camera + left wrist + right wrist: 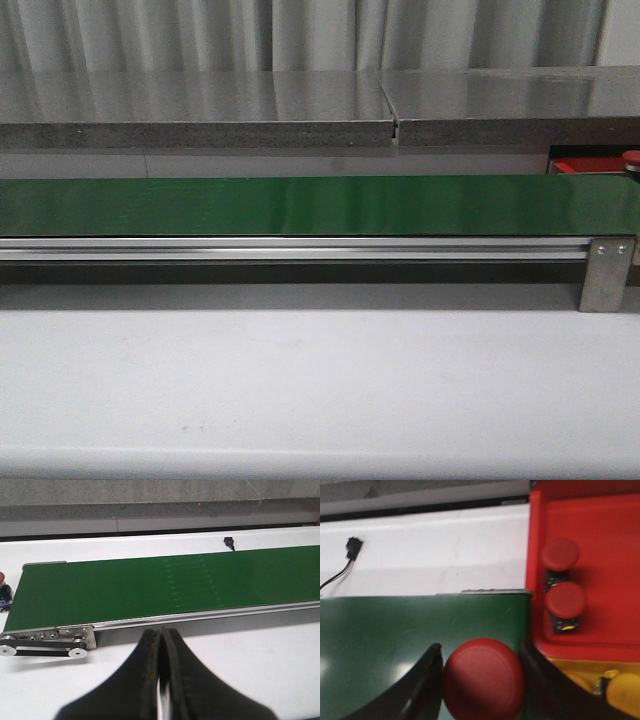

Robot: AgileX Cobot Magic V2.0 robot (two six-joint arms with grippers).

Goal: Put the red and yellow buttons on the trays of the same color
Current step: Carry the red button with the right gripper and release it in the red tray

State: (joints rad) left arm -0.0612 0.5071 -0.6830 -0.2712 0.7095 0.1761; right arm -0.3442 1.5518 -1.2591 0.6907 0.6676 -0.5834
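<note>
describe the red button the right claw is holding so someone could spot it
Find the long green belt where it ends beside the red tray. The red button sits between the right claw fingers over the belt; the other two lie in the tray.

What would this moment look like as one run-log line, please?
right gripper: shut on red button over belt | left gripper: shut, empty | red tray: two buttons

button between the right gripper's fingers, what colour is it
Red button; the right wrist view shows it best.
</note>
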